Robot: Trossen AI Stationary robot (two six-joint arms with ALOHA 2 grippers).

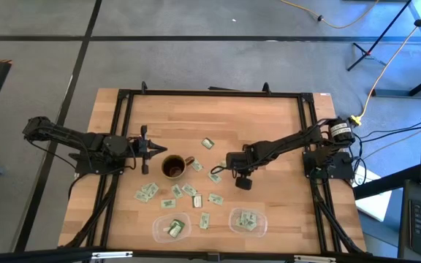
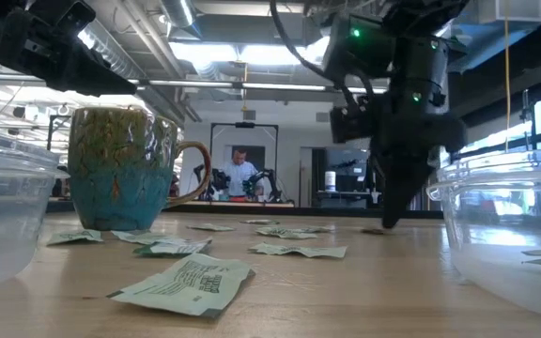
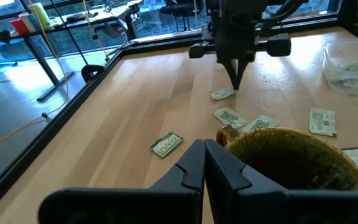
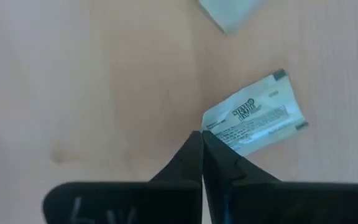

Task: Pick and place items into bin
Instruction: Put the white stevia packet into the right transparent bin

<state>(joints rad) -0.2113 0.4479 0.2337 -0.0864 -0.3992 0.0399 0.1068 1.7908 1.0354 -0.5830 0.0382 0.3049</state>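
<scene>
We can see dark print with a round logo on the packet (image 4: pixel 254 117) under the right wrist camera, but we cannot read its words. The other packets also carry print, some of it too small to read.

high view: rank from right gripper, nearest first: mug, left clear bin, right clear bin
1. Right clear bin: front edge, just below the right gripper.
2. Mug: table centre, toward the left arm.
3. Left clear bin: front edge, farthest, beyond the scattered packets.

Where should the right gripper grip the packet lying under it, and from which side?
By its near corner, from straight above. The packet lies flat on the table, so only an edge or corner can be pinched. The right gripper is shut at that corner.
</scene>
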